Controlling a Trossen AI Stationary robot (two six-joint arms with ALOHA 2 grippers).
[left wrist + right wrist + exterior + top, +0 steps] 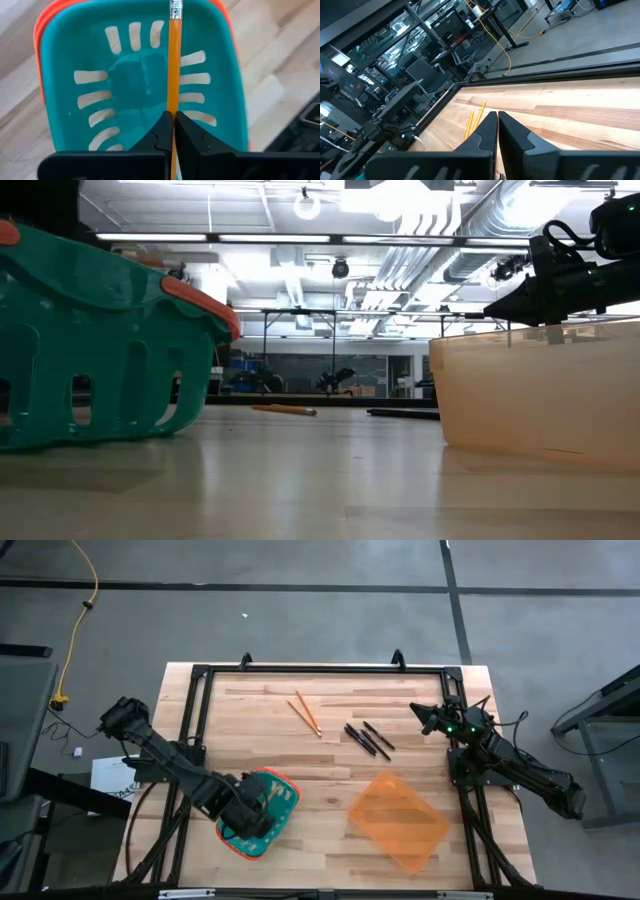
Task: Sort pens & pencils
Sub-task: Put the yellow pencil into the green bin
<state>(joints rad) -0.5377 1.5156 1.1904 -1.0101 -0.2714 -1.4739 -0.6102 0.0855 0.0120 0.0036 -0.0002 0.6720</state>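
Only the left wrist view shows that the left gripper [173,131] is clenched on a pencil [174,60], its two dark fingers [159,135] pressed against the orange shaft, whose metal-banded end points away over the open teal basket [65,100]; from above, the left gripper [243,818] merely covers the teal basket [285,792] and the held pencil cannot be made out. The high view alone gives the layout: taking the teal basket as landmark, the other two pencils [304,712] lie together on bare wood well beyond it toward the table's far edge, the four black pens [368,738] lie in a loose cluster near them on the side toward the right arm, and an orange translucent bin [398,820] sits beside the basket on that same side. The right gripper [428,717] hangs past the pens, well apart from the basket, and the right wrist view shows its fingers [485,134] closed together on nothing, with the two loose pencils [474,119] ahead on the boards. The low view adds the basket's slotted wall [90,360], a pencil [284,410] flat on the surface, and the bin's wall [540,395]. The wooden table [250,725] is pale planking in a black frame; behind it stand desks, shelving, ceiling lights and ducts.
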